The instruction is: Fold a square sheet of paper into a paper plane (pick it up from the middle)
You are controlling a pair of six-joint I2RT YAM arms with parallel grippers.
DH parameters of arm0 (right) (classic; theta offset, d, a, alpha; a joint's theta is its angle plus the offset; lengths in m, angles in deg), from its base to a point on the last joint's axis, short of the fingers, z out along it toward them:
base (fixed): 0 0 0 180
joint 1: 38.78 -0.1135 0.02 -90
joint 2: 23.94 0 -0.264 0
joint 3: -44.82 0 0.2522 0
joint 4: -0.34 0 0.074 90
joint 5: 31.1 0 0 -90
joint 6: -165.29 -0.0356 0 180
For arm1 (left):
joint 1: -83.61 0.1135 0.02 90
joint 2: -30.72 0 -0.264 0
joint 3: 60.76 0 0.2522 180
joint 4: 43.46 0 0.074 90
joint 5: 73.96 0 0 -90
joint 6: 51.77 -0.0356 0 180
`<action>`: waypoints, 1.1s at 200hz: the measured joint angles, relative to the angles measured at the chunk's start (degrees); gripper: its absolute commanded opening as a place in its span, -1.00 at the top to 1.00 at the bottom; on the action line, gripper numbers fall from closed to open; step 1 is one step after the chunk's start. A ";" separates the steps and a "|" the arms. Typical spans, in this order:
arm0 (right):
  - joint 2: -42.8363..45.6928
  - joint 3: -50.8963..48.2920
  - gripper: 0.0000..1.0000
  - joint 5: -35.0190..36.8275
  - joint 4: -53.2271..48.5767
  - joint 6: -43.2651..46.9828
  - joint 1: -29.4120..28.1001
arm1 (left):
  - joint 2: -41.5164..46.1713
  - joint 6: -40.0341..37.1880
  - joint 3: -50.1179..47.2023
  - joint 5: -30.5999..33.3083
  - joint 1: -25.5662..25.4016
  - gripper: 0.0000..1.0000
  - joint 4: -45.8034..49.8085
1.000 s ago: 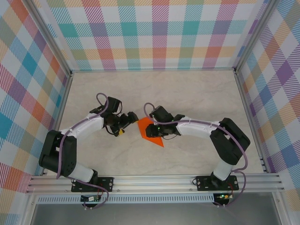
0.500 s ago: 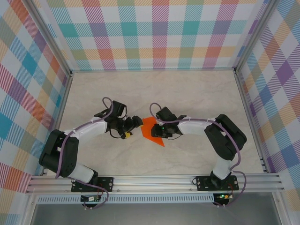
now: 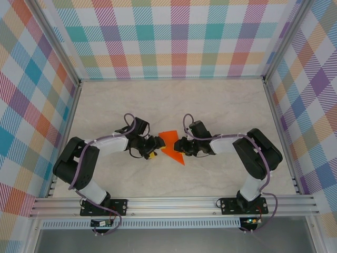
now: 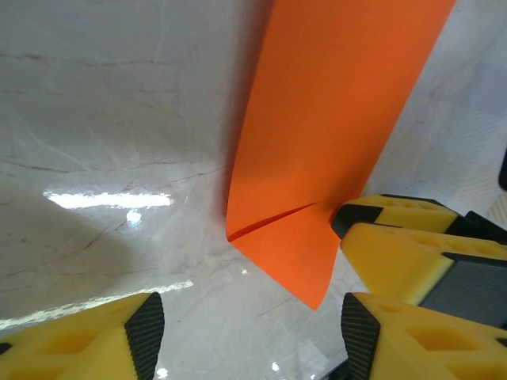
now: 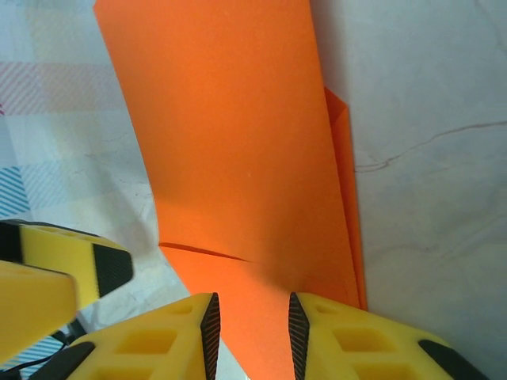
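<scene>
While right hand [image 5: 250, 318] is part open at creased orange paper [image 5: 238, 158] | left hand [image 4: 249, 326] open alongside

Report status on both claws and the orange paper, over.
Right claw part open at the part-folded orange paper. Left claw open at its corner, not gripping. No obstruction seen.

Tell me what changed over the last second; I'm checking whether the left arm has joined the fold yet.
The left gripper moved right, up to the edge of the folded square sheet of paper, its jaws narrowing but still open and not gripping. The right gripper stays part open at the sheet, which barely shifted.
</scene>
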 measured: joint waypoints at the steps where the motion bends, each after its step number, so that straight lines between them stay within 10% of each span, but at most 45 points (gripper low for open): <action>1: 0.00 -0.07 0.36 -0.11 0.09 -0.07 0.07 | -0.04 0.00 0.00 -0.02 0.00 -0.15 -0.02; 220: -0.02 -1.46 0.19 -4.55 3.15 -2.91 2.03 | -7.61 1.11 3.02 -4.85 -0.63 0.56 -10.51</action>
